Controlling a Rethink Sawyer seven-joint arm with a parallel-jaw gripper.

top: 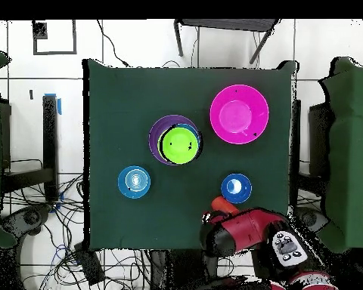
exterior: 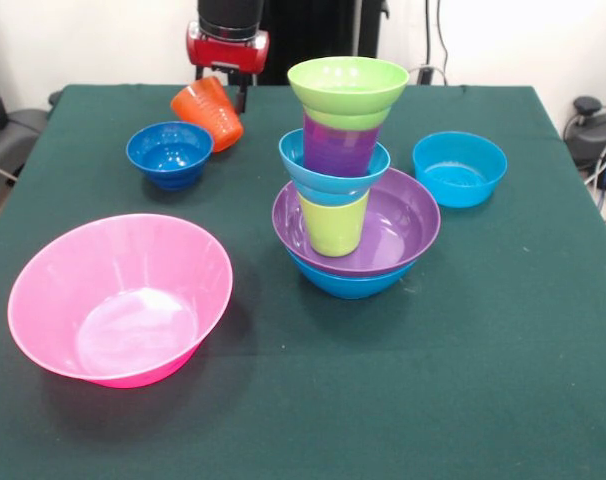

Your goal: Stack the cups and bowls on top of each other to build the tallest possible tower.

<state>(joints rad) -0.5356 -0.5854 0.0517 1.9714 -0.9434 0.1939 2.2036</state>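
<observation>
Gripper [exterior: 221,85] hangs at the far edge of the table [exterior: 463,330], and the orange cup [exterior: 208,110] lies below it. Its fingers are mostly hidden behind the cup, so how wide they stand I cannot tell, but the cup is on the cloth and isn't held. That cup is tilted: its long axis leans, and its mouth points toward the far edge of the table; the dark blue bowl [exterior: 169,153] sits just beside it on the table, mouth up.

The tower [exterior: 348,170] stands near the middle of the table, well apart from the orange cup. Its base is a blue bowl [exterior: 348,282] with a purple bowl [exterior: 393,225] nested in it. Inside stands a green cup [exterior: 334,225], upright, then a turquoise bowl [exterior: 298,155], then a purple cup [exterior: 338,150] upright, and a green bowl [exterior: 348,85] on top, mouth up. Its long axis is vertical.

Beside the tower, a second turquoise bowl [exterior: 460,168] rests alone. On the other side, nearer the camera, lies the pink bowl [exterior: 120,297], level.

From overhead, the arm [top: 249,232] reaches in next to the dark blue bowl [top: 236,187].
</observation>
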